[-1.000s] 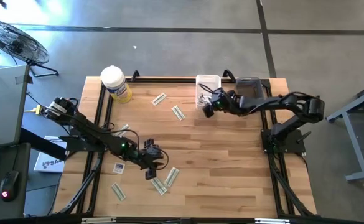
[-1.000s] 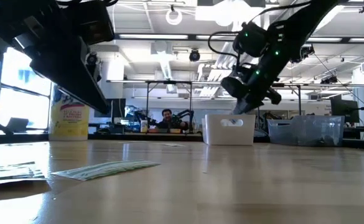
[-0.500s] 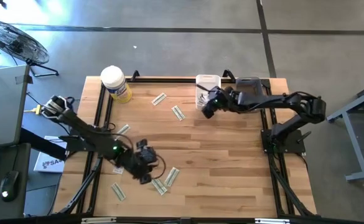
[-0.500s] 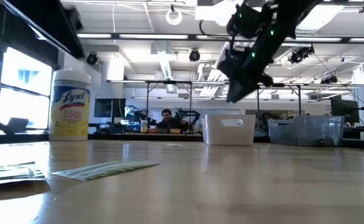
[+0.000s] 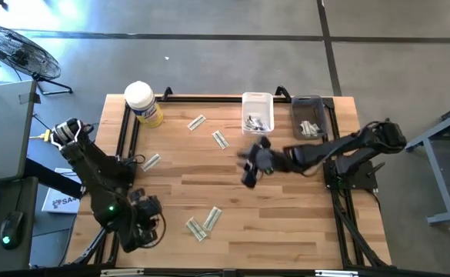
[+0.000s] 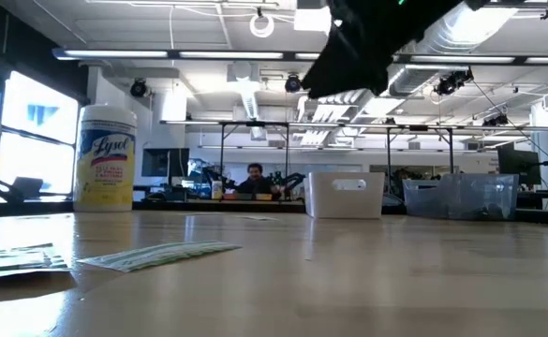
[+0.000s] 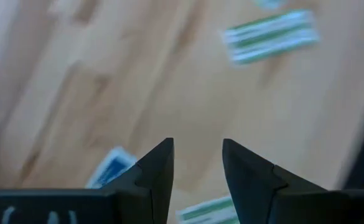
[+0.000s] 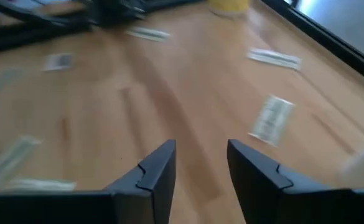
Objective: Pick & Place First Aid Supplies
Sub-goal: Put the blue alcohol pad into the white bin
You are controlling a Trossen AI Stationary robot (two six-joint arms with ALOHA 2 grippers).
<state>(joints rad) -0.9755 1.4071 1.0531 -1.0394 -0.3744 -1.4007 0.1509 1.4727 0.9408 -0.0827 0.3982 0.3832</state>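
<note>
Several first aid packets lie flat on the wooden table: pale-green-and-white strips [image 5: 197,121], [image 5: 221,139], [image 5: 151,161] and a pair [image 5: 205,221] near the front. My left gripper [image 5: 144,225] hovers open at the near left. A blue-and-white packet [image 7: 110,169] and strips [image 7: 270,35] show below it, and nothing is between its fingers. My right gripper [image 5: 249,167] hangs open above the table's middle, with strips [image 8: 271,119] lying ahead of it. A white bin [image 5: 257,102] at the far edge holds several packets.
A yellow wipes tub with a white lid [image 5: 142,102] stands at the far left corner. A clear bin [image 5: 309,115] holding items sits right of the white bin. A black frame [image 5: 125,131] runs along the table's edges. A person [image 6: 251,178] sits in the room beyond.
My right gripper has left the white bin and swung toward the near edge, out over the table's middle. My left gripper has drawn back from the pair of strips toward the table's near left corner. No packet has moved.
</note>
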